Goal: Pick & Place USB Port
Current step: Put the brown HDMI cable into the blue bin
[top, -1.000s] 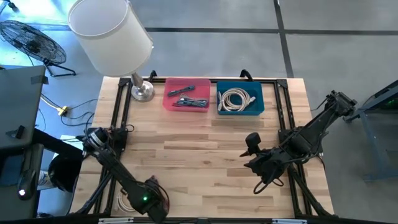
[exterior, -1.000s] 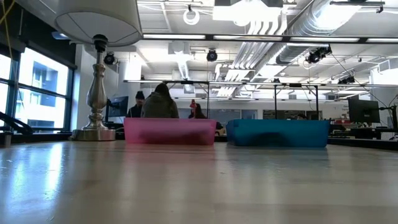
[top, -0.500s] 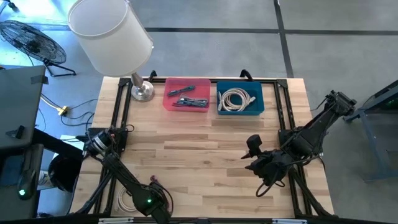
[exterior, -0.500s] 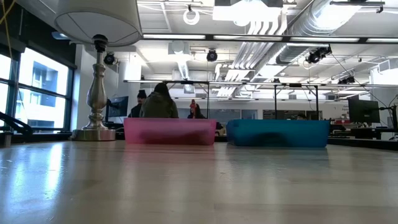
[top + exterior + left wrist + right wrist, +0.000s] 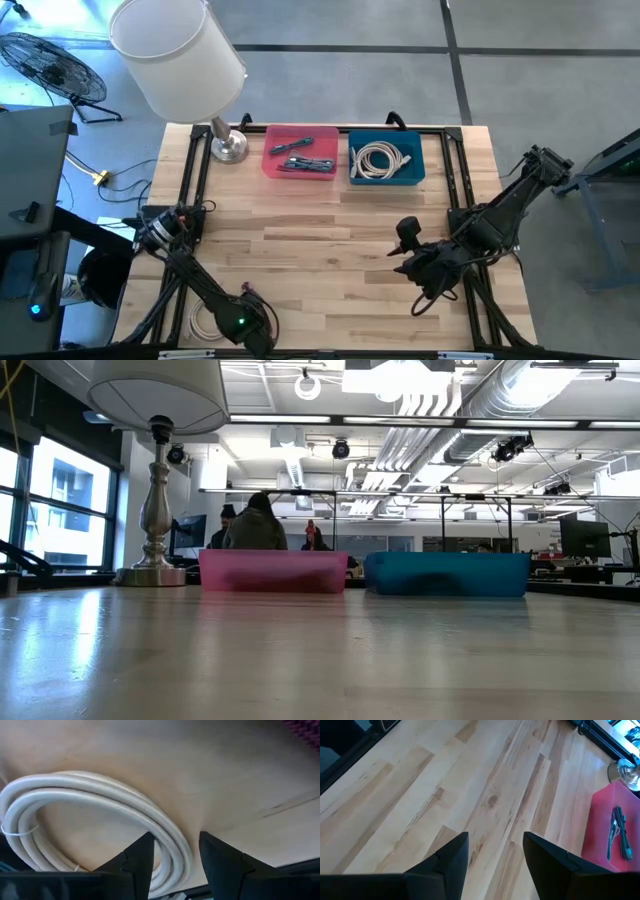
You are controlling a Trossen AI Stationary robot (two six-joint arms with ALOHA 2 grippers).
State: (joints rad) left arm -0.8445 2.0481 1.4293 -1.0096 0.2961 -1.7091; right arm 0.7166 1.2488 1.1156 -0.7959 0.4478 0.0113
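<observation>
Left end effector (image 5: pixel 172 857), fingers apart, hovering over white cable coil (image 5: pixel 100 815) at tabletop's (image 5: pixel 320 240) near-left corner | likely light, floppy; grip bundled loops | right end effector (image 5: pixel 492 852) apart, empty.

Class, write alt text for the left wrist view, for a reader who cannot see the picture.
A coil of white cable lies on a pale wooden table, seen close up from just above. The two dark fingers of the left end effector stand open at the bottom of the picture, with the nearest loops of the cable showing in the gap between them.
</observation>
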